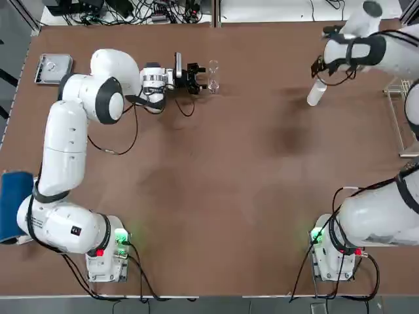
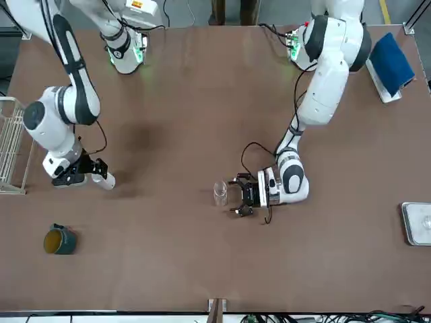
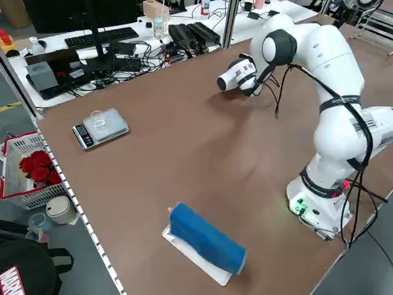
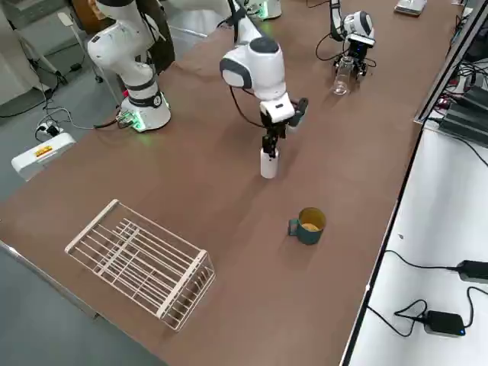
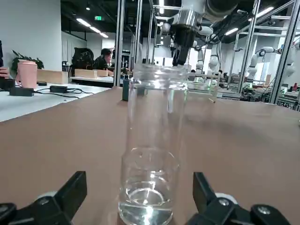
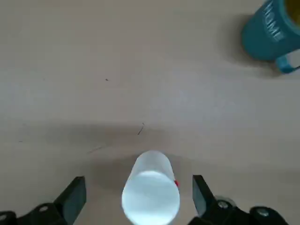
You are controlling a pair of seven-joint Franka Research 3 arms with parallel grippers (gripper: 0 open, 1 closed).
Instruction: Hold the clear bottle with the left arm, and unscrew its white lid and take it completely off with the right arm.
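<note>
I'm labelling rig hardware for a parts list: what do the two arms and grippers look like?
Both arms are white, with rounded segments, dark joint bands, loose black cables and green-lit bases. The left gripper and right gripper are black, each with two fingers.

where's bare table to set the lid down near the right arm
The widest free patch is mid-table, between the clear bottle and the white lid. The right tool stands open over the lid. Beyond it stand the teal mug and wire rack. The left tool flanks the bottle.

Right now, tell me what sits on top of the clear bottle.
Nothing: the clear bottle has an open mouth. The white lid stands apart on the table, under the right gripper.
</note>
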